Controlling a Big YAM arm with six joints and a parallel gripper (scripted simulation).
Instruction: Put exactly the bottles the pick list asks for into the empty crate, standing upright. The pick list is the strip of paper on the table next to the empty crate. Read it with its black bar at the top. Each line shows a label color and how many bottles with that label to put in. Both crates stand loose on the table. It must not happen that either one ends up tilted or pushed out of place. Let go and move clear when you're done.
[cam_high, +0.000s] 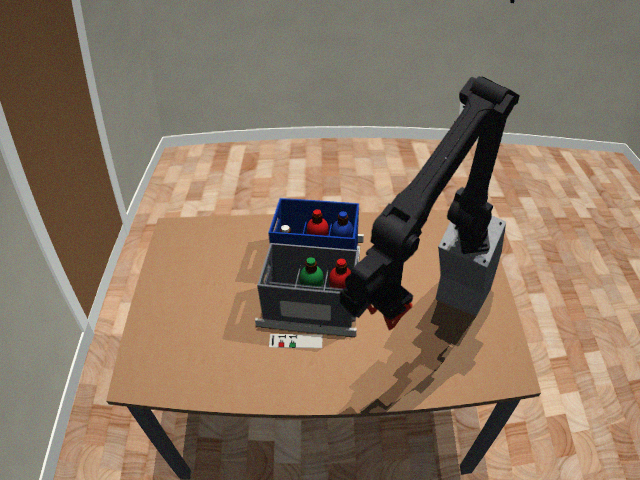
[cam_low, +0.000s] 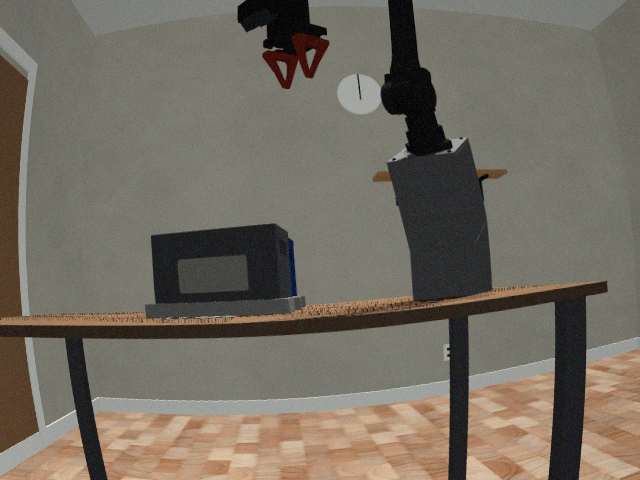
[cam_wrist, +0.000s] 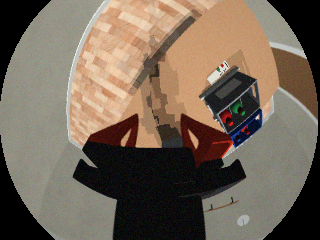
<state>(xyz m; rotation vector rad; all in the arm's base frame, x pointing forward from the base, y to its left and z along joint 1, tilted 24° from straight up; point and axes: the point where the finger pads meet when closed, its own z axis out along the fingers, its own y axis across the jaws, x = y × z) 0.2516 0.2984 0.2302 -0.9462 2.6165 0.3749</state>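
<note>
The pick list (cam_high: 310, 342) (cam_wrist: 216, 75) lies beside the grey crate (cam_high: 268, 302) (cam_low: 165, 268) (cam_wrist: 247, 81). From its black bar it reads red 1, then green 1. The grey crate holds an upright green bottle (cam_high: 311, 275) (cam_wrist: 237, 107) and an upright red bottle (cam_high: 339, 277) (cam_wrist: 226, 116). Behind it, the blue crate (cam_high: 315, 239) (cam_low: 292, 268) holds another red bottle (cam_high: 316, 225), a blue bottle (cam_high: 341, 227) and a white-capped bottle (cam_high: 285, 228) whose label is hidden. My gripper (cam_low: 298, 82) (cam_wrist: 159, 117) is open and empty, high above the table, right of the crates.
A low grey rail (cam_high: 305, 326) (cam_low: 222, 308) runs along the grey crate's front foot. The grey arm pedestal (cam_high: 467, 279) (cam_low: 447, 227) stands at the table's right. The two crates stand close together, one behind the other.
</note>
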